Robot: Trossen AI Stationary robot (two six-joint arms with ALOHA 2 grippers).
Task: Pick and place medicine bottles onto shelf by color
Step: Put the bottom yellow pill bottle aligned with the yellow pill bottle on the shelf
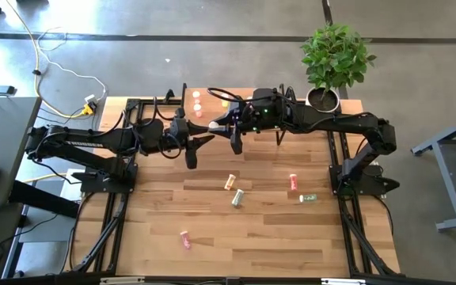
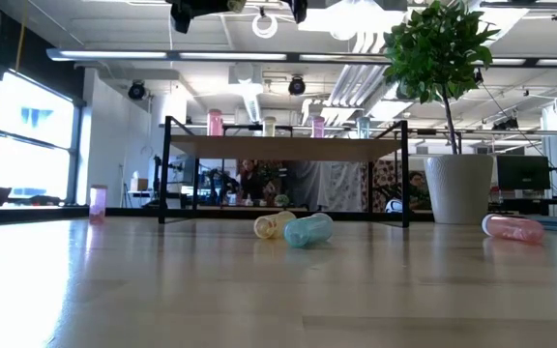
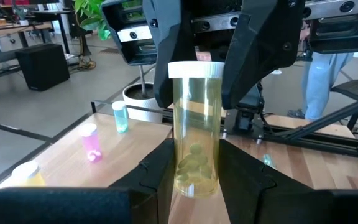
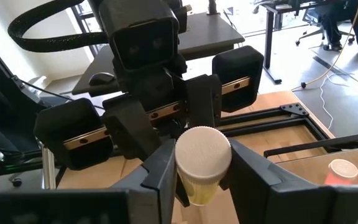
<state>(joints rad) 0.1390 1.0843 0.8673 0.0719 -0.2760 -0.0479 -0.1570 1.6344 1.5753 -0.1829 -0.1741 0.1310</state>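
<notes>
A clear yellow medicine bottle [image 3: 194,130] with a white cap [image 4: 202,152] hangs high over the table's far middle, between both grippers. My left gripper [image 3: 196,150] is shut on its lower part and my right gripper [image 4: 202,157] on its cap end. In the high view the two grippers, left [image 1: 204,133] and right [image 1: 222,124], meet tip to tip in front of the shelf [image 2: 288,147]. Several bottles stand on the shelf, among them a pink one [image 3: 91,142] and a pale green one [image 3: 120,117]. My left gripper pinches the bottle's lower body [image 3: 180,168] between its two fingers, one on each side, coming about level from the table's left. The bottle is lifted clear, cap end up. My right gripper pinches the cap end [image 3: 194,70] between its two fingers [image 3: 166,56], coming about level from the table's right, opposite the left gripper. The cap's flat top [image 4: 202,149] faces up.
Loose bottles lie on the table: a yellowish one [image 1: 229,182], a pale green one [image 1: 237,198], a red one [image 1: 293,181], a green one [image 1: 308,198] and a pink one [image 1: 185,239]. A potted plant [image 1: 324,98] stands at the far right corner.
</notes>
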